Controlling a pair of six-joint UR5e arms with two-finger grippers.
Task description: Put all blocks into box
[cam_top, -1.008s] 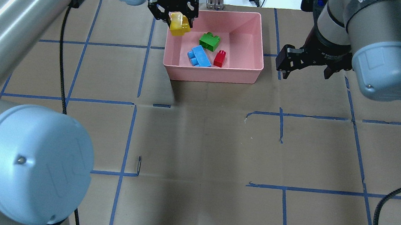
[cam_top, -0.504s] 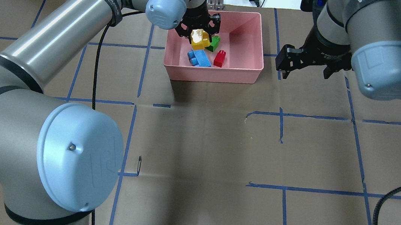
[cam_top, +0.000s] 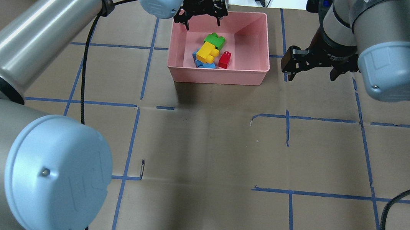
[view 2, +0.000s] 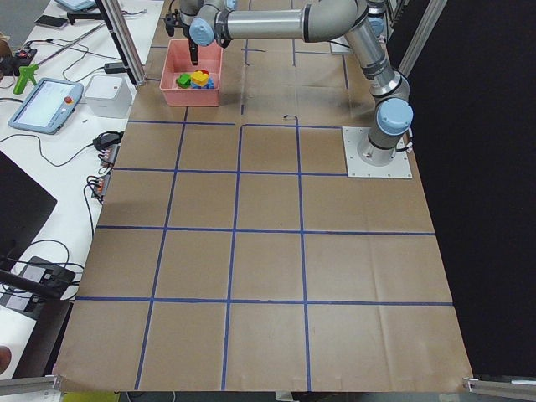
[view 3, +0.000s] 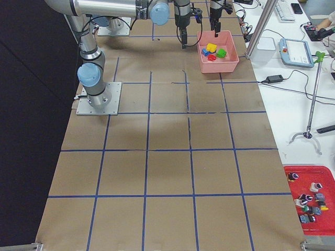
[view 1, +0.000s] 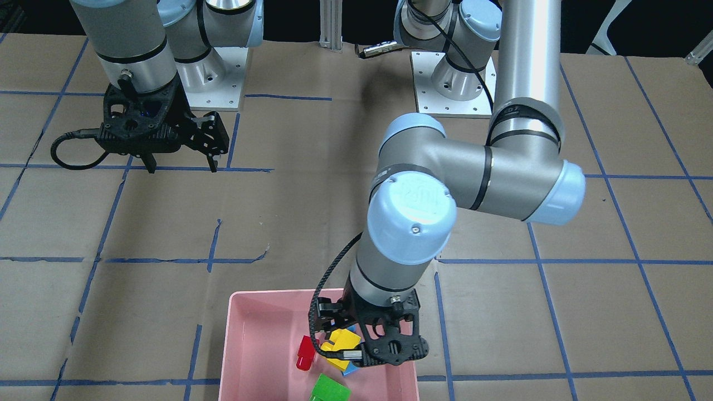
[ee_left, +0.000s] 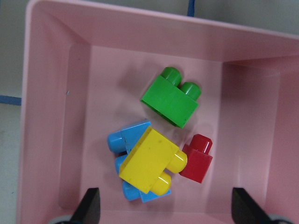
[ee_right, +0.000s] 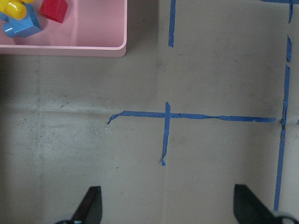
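1. All four blocks lie inside the box (ee_left: 46, 116); the yellow block (ee_left: 149, 161) rests across the light-blue block (ee_left: 124, 140), the red block (ee_left: 196, 161) touches it at 3 o'clock, and the green block (ee_left: 170, 100) lies apart at 12 o'clock; I judge the placing step finished.
2. The left claw (cam_top: 202, 23) hangs spread and empty over the box's 12 o'clock rim; the right claw (cam_top: 310, 77) is spread and empty over the worktop (cam_top: 205, 149), at 3 o'clock of the box.
3. The next move likely calls only for lifting the left arm clear without clipping the rim.
4. The left wrist view shows the yellow-on-blue stacking plainly; the front-facing view hides most of the blue block behind the claw; the right wrist view catches only a box corner at 11 o'clock.
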